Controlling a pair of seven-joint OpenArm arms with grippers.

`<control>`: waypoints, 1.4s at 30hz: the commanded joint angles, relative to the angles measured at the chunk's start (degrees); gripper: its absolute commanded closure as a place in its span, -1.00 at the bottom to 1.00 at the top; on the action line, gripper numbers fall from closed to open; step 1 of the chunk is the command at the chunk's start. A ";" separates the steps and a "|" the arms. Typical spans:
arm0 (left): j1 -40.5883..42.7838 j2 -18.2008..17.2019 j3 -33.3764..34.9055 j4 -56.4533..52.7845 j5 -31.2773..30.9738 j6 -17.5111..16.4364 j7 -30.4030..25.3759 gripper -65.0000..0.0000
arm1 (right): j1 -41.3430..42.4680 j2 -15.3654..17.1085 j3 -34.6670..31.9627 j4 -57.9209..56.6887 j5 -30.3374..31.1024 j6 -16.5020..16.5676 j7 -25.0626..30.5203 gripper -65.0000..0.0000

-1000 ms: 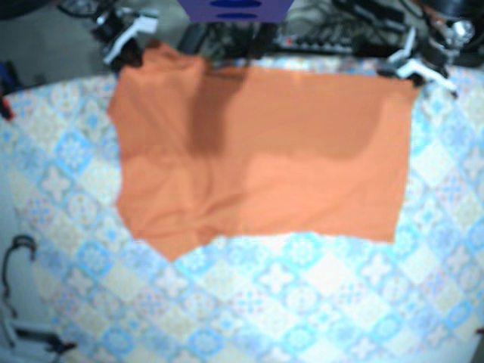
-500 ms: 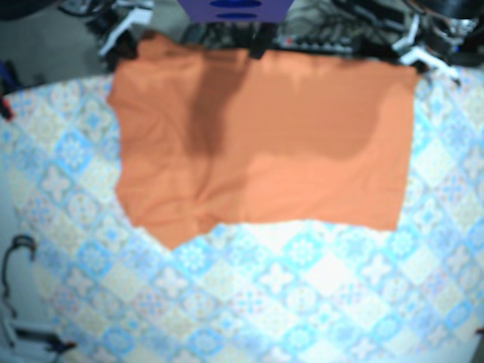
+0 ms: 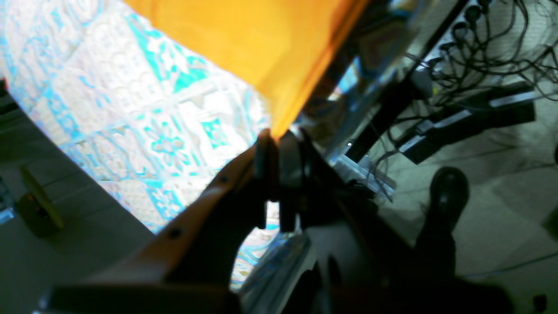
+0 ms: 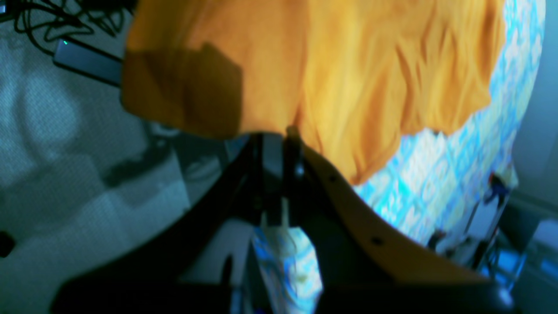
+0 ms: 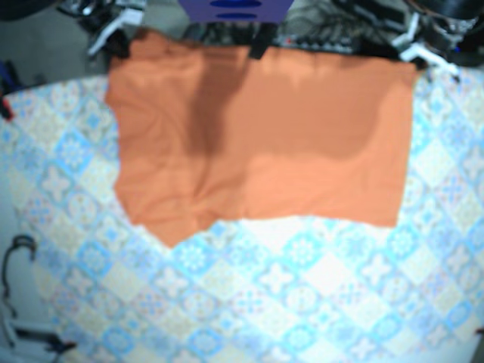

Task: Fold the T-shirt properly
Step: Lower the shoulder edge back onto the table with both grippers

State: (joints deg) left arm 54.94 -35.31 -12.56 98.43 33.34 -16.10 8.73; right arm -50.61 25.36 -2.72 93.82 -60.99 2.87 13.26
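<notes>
The orange T-shirt [image 5: 257,144] is spread out over the far half of the patterned surface [image 5: 302,302]. One edge is held up in the air between the two grippers. At the far corner of the surface on the robot's left, the left fingers [image 3: 263,165] are pressed together on the very corner of the cloth, which narrows to a point between them. At the other far corner, the right fingers [image 4: 297,163] are clamped on the T-shirt's edge, with a darker flap of fabric drooping beside them off the surface. A sleeve tip juts toward the surface's near side on the robot's right. A shadow darkens the cloth along the far side. Tangled cables [image 3: 492,39] lie beyond the surface's far edge.
</notes>
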 commanded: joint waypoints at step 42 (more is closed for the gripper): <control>-15.33 -0.87 2.84 -6.78 0.81 0.67 3.88 1.00 | 15.05 -2.73 0.92 1.96 1.34 12.03 0.06 1.00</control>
State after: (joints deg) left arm 39.20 -35.11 -9.10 91.02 33.98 -16.34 12.40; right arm -35.53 22.04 -2.11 94.94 -59.94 15.75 13.04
